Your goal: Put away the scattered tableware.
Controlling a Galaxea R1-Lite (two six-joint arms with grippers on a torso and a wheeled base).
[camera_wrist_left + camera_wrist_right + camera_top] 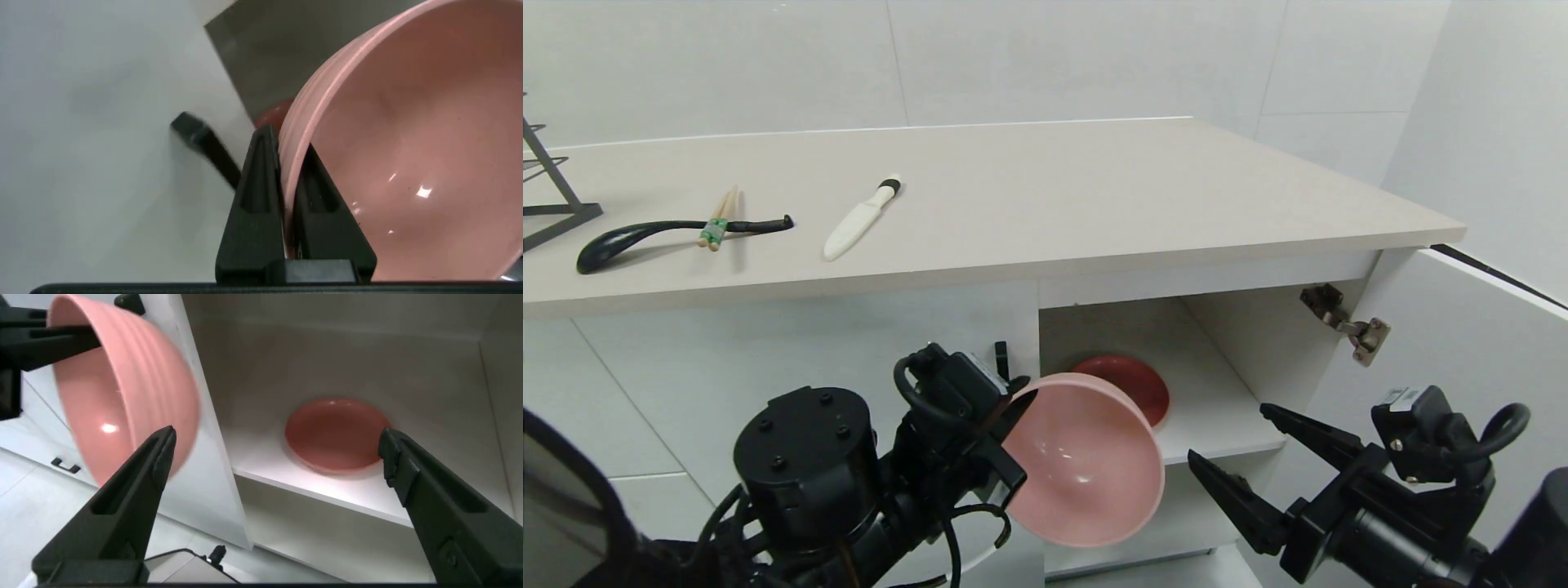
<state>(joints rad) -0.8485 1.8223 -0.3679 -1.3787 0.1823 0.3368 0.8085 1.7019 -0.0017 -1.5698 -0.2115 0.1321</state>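
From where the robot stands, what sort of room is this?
Most likely a kitchen, or a mock-up of one: a pale countertop with a black ladle, chopsticks and a white knife on it, and an open cupboard below with a red plate on its shelf. The left gripper holds a pink bowl.

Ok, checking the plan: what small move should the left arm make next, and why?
Probably carry the pink bowl forward toward the cabinet shelf: the left gripper clamps its rim, outside the open cabinet, where a red plate lies.
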